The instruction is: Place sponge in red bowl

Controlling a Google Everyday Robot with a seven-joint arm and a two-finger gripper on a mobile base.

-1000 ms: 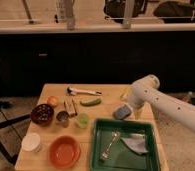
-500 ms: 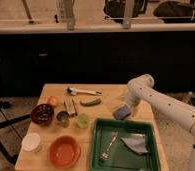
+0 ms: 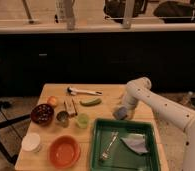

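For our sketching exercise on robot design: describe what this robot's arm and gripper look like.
The arm is white: thick rounded tubes, a bulbous joint, small dark dots along its side; no cables show. The gripper, low over the table just behind the green tray, looks white too.

Green tray [image 3: 95, 144] with 1 fork [image 3: 109, 146] and 1 cloth [image 3: 135, 143]; cucumber [image 3: 90, 102] beyond it.

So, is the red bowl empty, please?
Empty: the red bowl shows a bare inside; the gripper sits at the far edge of the green tray.
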